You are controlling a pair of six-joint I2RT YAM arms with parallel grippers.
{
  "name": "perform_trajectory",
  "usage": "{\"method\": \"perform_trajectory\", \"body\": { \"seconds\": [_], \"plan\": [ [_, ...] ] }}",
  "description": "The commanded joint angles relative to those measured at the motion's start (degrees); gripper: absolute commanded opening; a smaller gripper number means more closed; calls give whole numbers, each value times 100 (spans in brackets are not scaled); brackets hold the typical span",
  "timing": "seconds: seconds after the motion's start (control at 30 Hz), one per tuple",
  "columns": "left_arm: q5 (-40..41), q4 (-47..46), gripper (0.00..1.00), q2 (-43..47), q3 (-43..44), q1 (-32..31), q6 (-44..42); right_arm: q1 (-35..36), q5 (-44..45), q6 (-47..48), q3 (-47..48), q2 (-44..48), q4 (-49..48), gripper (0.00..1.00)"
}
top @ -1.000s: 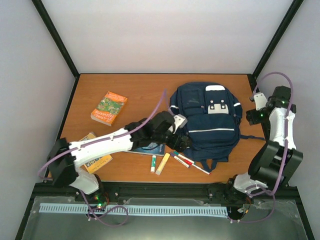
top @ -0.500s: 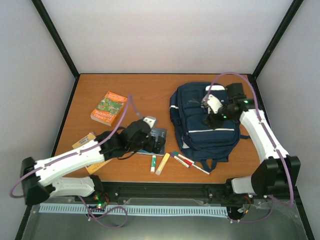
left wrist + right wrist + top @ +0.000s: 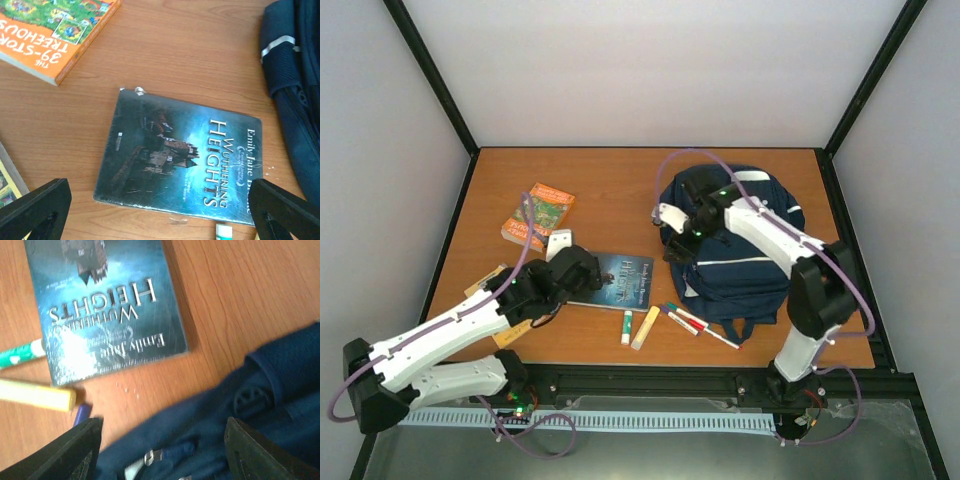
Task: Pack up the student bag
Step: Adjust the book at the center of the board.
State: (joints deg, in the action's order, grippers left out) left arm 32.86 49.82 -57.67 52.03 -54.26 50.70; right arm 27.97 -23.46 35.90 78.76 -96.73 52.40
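Left gripper (image 3: 160,212) released, spread wide above dark paperback (image 3: 180,155). Right gripper (image 3: 160,452) partly open, closing, empty, at 9 o'clock edge of student bag (image 3: 740,278); paperback lay at its 8 o'clock.

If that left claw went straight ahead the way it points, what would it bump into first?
Most likely the dark Wuthering Heights book, lying flat on the table, centred ahead of the open left gripper.

book (image 3: 612,281) just left of the student bag (image 3: 745,278), pens (image 3: 692,322) before them
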Motion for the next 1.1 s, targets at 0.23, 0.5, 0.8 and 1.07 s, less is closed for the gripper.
{"method": "perform_trajectory", "body": {
  "seconds": [0.23,0.5,0.8,1.07],
  "plan": [
    [-2396,-1862,100,793,-1792,1024,872,704,-113,-597,1468,-1905,-373,67],
    [-3184,-2161,96,186,-1987,1555,952,715,-267,-865,1954,-2616,-255,67],
    [-4009,-2830,88,-598,-2209,2189,977,715,-263,-896,1712,-2728,-288,67],
    [-4053,-2946,87,-1402,-1855,2272,777,718,-270,-880,1460,-2753,-268,67]
  ]
}}
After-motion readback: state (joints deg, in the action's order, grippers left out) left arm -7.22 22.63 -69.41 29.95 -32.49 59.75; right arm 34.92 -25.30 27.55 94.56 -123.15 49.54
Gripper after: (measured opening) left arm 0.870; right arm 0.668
